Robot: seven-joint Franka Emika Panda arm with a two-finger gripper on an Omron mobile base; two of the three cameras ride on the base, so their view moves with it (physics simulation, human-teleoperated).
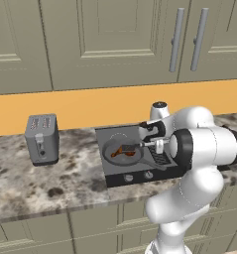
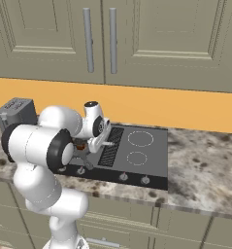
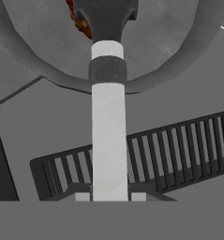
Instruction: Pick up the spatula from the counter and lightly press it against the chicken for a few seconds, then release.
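1. Clamping the one spatula [image 3: 108, 140] by its handle, the gripper [image 3: 110, 197] has its jaws nearly together.
2. The blade lies over one chicken [image 3: 80, 21] piece (orange-brown) in one pan [image 3: 179, 61] on the stove [image 1: 115, 173].

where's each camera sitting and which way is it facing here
Left base view: behind the arm, to its left, facing forward and down at the stove, pan and toaster; the arm rises at lower right.
Right base view: behind the arm, to its right, facing likewise; the arm rises at lower left.
Hand view: on the hand, looking along the gripper, shut on the spatula, toward the pan and chicken.
Shared: both base views show the stove, toaster and cabinets.
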